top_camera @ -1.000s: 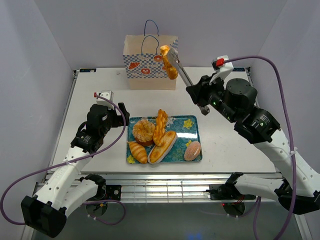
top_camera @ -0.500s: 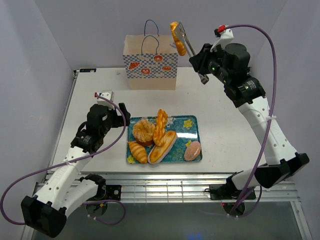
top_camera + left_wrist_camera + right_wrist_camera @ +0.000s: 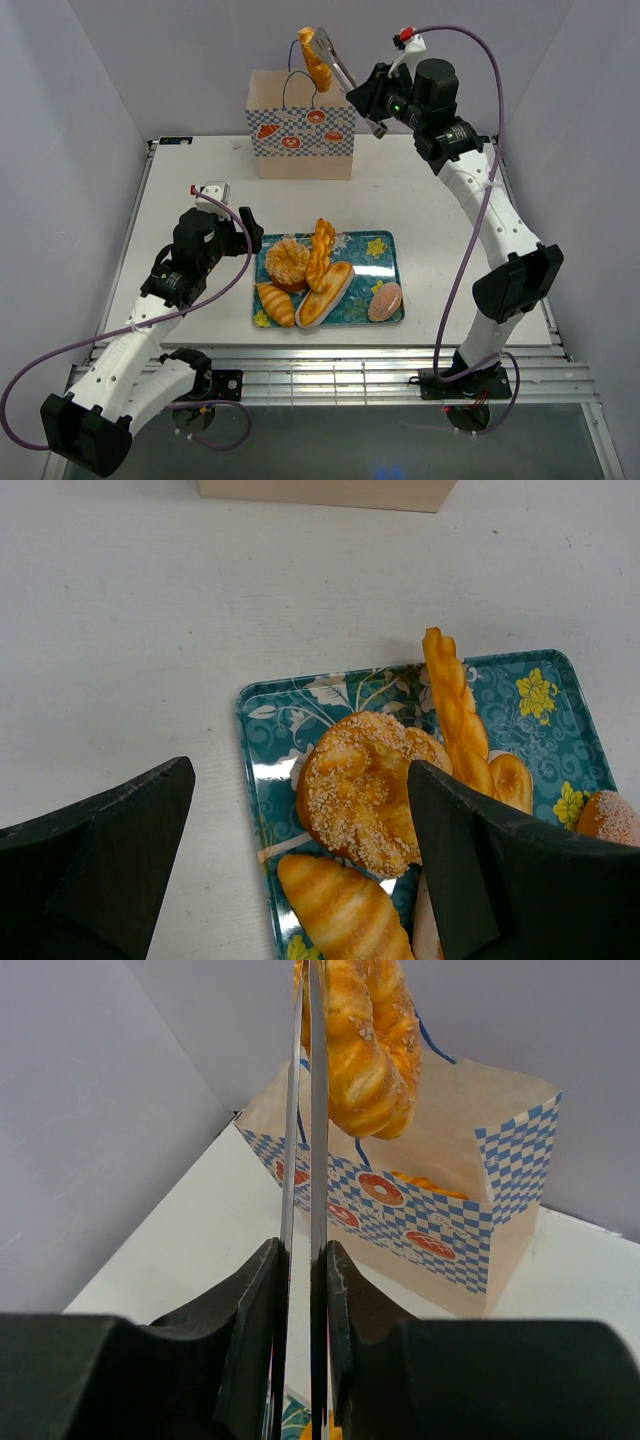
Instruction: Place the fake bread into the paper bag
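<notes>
The paper bag (image 3: 300, 125) stands at the table's back; in the right wrist view (image 3: 440, 1230) orange bread (image 3: 430, 1182) shows inside it. My right gripper (image 3: 372, 100) (image 3: 303, 1255) is shut on the metal tongs (image 3: 338, 68) (image 3: 303, 1110). The tongs pinch a twisted golden pastry (image 3: 316, 65) (image 3: 365, 1050) above the bag's opening. My left gripper (image 3: 245, 235) (image 3: 300, 770) is open and empty over the left edge of the teal tray (image 3: 385, 245) (image 3: 270, 705).
On the tray lie a seeded round bun (image 3: 287, 262) (image 3: 370, 785), a twisted loaf (image 3: 321, 250) (image 3: 450, 700), a croissant (image 3: 275, 303) (image 3: 345, 910), a baguette (image 3: 325, 293) and a pink-topped bun (image 3: 385, 300) (image 3: 612, 818). Purple walls close in the back and sides.
My right arm has swung left and back, carrying the tongs and pastry from beside the bag's right edge to above its opening. The left arm has not moved.
</notes>
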`<state>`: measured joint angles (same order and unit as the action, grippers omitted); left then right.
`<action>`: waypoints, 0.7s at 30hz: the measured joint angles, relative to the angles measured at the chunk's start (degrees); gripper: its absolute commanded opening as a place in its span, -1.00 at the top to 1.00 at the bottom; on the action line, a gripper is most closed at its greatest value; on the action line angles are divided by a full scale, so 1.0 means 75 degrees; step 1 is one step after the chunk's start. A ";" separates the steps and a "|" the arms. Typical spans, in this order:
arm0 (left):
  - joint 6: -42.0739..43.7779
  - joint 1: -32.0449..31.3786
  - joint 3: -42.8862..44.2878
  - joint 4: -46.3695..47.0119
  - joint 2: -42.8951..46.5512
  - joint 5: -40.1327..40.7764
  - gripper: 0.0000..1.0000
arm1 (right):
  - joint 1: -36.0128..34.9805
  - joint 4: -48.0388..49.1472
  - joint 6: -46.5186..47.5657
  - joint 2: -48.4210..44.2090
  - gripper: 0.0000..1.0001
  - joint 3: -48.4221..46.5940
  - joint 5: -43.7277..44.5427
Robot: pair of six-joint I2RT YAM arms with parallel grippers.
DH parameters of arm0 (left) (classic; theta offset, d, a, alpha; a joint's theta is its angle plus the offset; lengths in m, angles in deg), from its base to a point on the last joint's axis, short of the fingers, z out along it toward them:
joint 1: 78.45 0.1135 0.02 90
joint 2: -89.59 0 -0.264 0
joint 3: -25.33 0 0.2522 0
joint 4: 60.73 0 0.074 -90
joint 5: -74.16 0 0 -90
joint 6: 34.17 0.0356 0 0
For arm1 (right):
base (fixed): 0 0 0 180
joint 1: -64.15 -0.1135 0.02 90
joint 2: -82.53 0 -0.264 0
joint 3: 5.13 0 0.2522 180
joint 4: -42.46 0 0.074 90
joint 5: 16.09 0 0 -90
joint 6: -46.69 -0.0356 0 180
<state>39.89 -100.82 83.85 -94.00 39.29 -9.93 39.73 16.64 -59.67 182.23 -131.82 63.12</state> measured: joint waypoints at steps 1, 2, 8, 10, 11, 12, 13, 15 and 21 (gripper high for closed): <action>0.0000 0.0000 -0.0003 0.0000 0.0003 -0.0009 -0.96 | 0.0000 0.0090 -0.0006 0.0119 0.85 0.0000 -0.0079; 0.0000 0.0000 -0.0003 0.0000 0.0003 -0.0023 -0.96 | 0.0000 0.0166 -0.0009 0.0227 0.85 0.0009 -0.0160; 0.0000 -0.0029 0.0000 0.0000 0.0006 -0.0085 -0.96 | 0.0006 0.0667 -0.0020 0.0405 0.82 0.0641 -0.0463; 0.0000 -0.0038 0.0000 0.0003 0.0006 -0.0108 -0.96 | 0.0009 0.0731 -0.0012 0.0428 0.77 0.0796 -0.0513; 0.0000 -0.0044 0.0000 0.0003 0.0006 -0.0111 -0.96 | 0.0015 0.0734 -0.0009 0.0466 0.74 0.0804 -0.0542; 0.0000 -0.0044 0.0000 0.0000 0.0006 -0.0114 -0.96 | 0.0023 0.0787 -0.0006 0.0504 0.68 0.0810 -0.0560; 0.0000 -0.0044 0.0000 0.0000 0.0006 -0.0114 -0.96 | 0.0032 0.0854 -0.0006 0.0519 0.60 0.0845 -0.0577; 0.0000 -0.0044 0.0000 0.0000 0.0006 -0.0117 -0.96 | 0.0058 0.0880 -0.0009 0.0522 0.53 0.0889 -0.0586; 0.0000 -0.0050 0.0000 0.0003 0.0006 -0.0122 -0.96 | 0.0169 0.0930 -0.0047 0.0533 0.19 0.0886 -0.0589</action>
<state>39.89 -101.19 83.85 -93.98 39.33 -10.84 41.00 23.61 -60.02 186.23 -125.17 58.71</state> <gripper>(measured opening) 0.979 0.401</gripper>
